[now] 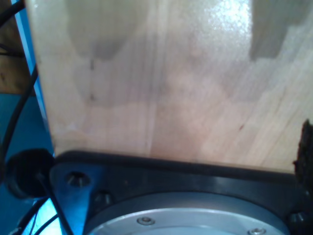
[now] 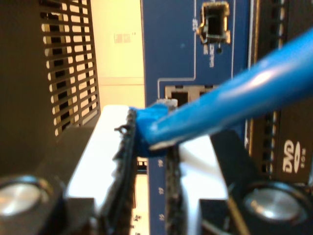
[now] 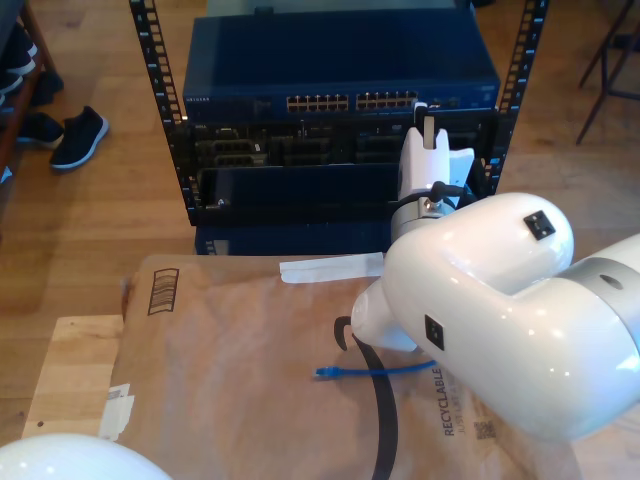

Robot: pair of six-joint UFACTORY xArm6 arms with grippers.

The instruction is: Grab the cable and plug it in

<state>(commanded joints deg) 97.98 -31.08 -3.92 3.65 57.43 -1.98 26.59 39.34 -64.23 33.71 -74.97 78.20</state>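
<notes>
In the upper half of the exterior view stands the server rack (image 3: 340, 120), its blue network switch (image 3: 340, 70) on top with a row of ports along the front. Below it, brown packing paper (image 3: 250, 370) covers the surface. My second arm (image 3: 480, 300) fills the exterior view's lower right and reaches up to the rack's front. My second pincer (image 2: 149, 142) is clamped on the blue-booted plug end of the cable (image 2: 234, 98), held just before an open port (image 2: 178, 95) on the blue panel. The cable's other end (image 3: 365, 372) lies on the paper at lower centre of the exterior view. My first wrist view faces a pale wooden board (image 1: 171, 83); my first pincer is open.
</notes>
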